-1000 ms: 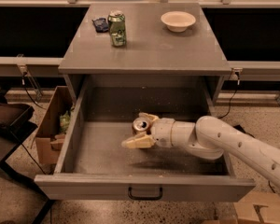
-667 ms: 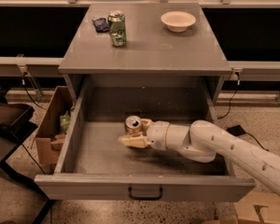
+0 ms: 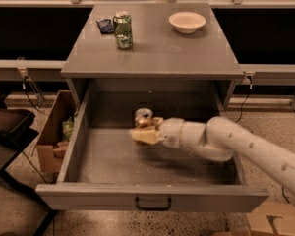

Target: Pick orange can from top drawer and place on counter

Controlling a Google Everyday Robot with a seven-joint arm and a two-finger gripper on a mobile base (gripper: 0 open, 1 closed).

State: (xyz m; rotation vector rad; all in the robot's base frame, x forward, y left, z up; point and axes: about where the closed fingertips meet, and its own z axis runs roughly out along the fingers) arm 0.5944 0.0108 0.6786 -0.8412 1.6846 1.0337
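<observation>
Gripper point(image 3: 146, 132), mid-frame inside the top drawer point(image 3: 113, 163), clasps the orange can point(image 3: 143, 115); a hasty lift risks clipping the counter point(image 3: 162, 48) edge above.

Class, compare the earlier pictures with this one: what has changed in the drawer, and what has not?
The pincer, shut on the orange can, has raised it, apparently off the drawer floor. The green can, bowl and open drawer stayed put.

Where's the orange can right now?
In the camera view, the orange can is inside the top drawer, near its middle toward the back wall, gripped by the gripper, which reaches in from the picture's right.
</observation>
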